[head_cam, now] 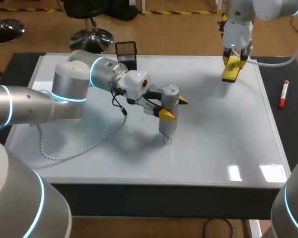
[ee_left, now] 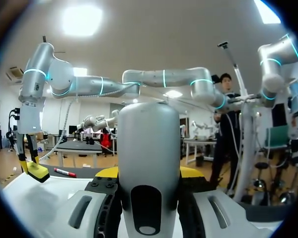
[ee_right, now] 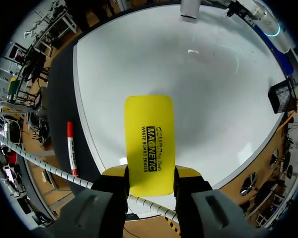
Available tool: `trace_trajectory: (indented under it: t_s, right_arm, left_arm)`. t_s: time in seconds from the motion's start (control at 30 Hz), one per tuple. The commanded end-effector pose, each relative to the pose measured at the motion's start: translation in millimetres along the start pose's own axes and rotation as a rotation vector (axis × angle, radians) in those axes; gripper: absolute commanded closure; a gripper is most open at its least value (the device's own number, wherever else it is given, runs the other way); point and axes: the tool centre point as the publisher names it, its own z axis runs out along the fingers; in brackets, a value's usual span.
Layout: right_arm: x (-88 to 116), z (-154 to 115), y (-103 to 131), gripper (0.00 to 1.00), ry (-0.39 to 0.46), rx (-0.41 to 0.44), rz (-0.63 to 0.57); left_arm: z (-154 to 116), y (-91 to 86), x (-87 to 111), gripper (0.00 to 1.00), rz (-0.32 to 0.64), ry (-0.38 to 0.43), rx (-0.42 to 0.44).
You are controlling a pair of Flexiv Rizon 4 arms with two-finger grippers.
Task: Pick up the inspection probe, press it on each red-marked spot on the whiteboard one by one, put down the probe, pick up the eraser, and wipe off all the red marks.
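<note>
The grey cylindrical probe (head_cam: 169, 116) stands upright on the whiteboard (head_cam: 223, 134), with my left gripper (head_cam: 173, 107) shut on it from the side. Its lower end sits just above a small red mark (head_cam: 167, 140). In the left wrist view the probe (ee_left: 149, 158) fills the space between the fingers (ee_left: 191, 172). Over the board's far right corner, my right gripper (head_cam: 234, 62) is shut on the yellow eraser (head_cam: 231, 71). The right wrist view shows the eraser (ee_right: 149, 144) clamped between the fingers, hanging above the board, with the probe (ee_right: 188, 10) far ahead.
A red marker pen (head_cam: 284, 94) lies on the dark mat right of the board, also seen as the marker (ee_right: 71, 148) beside the eraser. A black mesh holder (head_cam: 126, 52) stands at the far edge. The left arm's coiled cable (head_cam: 89, 146) trails over the board's left part.
</note>
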Motion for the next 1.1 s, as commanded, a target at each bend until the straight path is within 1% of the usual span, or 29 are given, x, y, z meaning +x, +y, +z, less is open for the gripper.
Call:
trace_trajectory:
  t_s: [0.03, 0.17, 0.37, 0.53, 0.57, 0.63, 0.7, 0.83, 0.87, 0.97, 1.1]
  right_arm:
    - [0, -1, 0, 1.0, 0.003, 0.002, -0.002]
    - [0, -1, 0, 1.0, 0.003, 0.002, -0.002]
    - [0, -1, 0, 1.0, 0.003, 0.002, -0.002]
    - [0, -1, 0, 1.0, 0.003, 0.002, -0.002]
    - [0, -1, 0, 1.0, 0.003, 0.002, -0.002]
    - [0, -1, 0, 1.0, 0.003, 0.002, -0.002]
    - [0, -1, 0, 1.0, 0.003, 0.002, -0.002]
    - [0, -1, 0, 1.0, 0.003, 0.002, -0.002]
    - [0, -1, 0, 1.0, 0.003, 0.002, -0.002]
    - [0, -1, 0, 1.0, 0.003, 0.002, -0.002]
    - [0, -1, 0, 1.0, 0.003, 0.002, -0.002]
  left_arm:
    - [-12, -9.4, 2.0, 1.0, 0.009, -0.03, -0.011]
    - [-30, -18.9, -1.6, 1.0, 0.027, -0.066, -0.032]
    - [-67, -31.3, -10.7, 1.0, 0.046, -0.15, -0.051]
    - [-102, -37.3, -16.4, 1.0, 0.049, -0.233, -0.06]
    - [-109, -38.3, -16.8, 1.0, 0.052, -0.255, -0.075]
    - [-122, -39.9, -18.4, 1.0, 0.053, -0.286, -0.062]
    - [-135, -41.3, -19.9, 1.0, 0.055, -0.314, -0.066]
    - [-156, -45.4, -21.1, 1.0, 0.058, -0.359, -0.073]
    - [-163, -46.0, -21.5, 1.0, 0.063, -0.375, -0.093]
    - [-180, -47.2, -23.7, 1.0, 0.078, -0.399, -0.106]
    - [-198, -53.2, -25.7, 1.0, 0.096, -0.427, -0.111]
